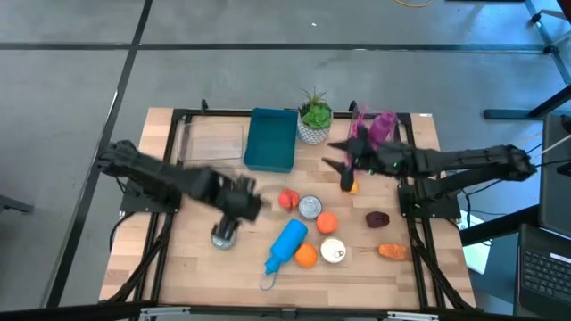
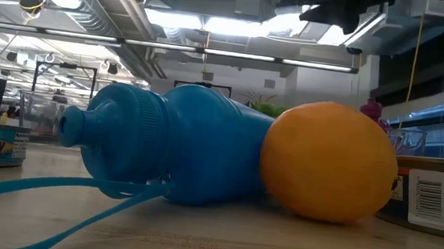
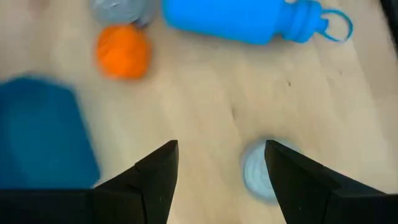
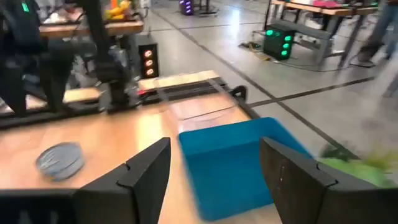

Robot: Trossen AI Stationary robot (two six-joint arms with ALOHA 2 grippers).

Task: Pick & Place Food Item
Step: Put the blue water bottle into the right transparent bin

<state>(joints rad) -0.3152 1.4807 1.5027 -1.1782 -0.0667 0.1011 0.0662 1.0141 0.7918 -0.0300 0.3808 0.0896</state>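
The left pincer (image 1: 239,203) hovered wide and empty at centre-left (a reach, seemingly); next, pick food. The right pincer (image 1: 343,153) gaped too.

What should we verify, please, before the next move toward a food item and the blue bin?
1. Left hand empty, fingers apart: ok.
2. Right hand empty, fingers apart: ok.
3. Rectangular blue plastic bin empty to receive food: ok.
4. Round orange fruit free of neighbours: not ok, it sits close beside the silver tin can.
5. Blue plastic bottle out of the way: not ok, it lies on its side among the fruit.
6. Which item is targeted: cannot tell; the left hand is above a round tuna can.
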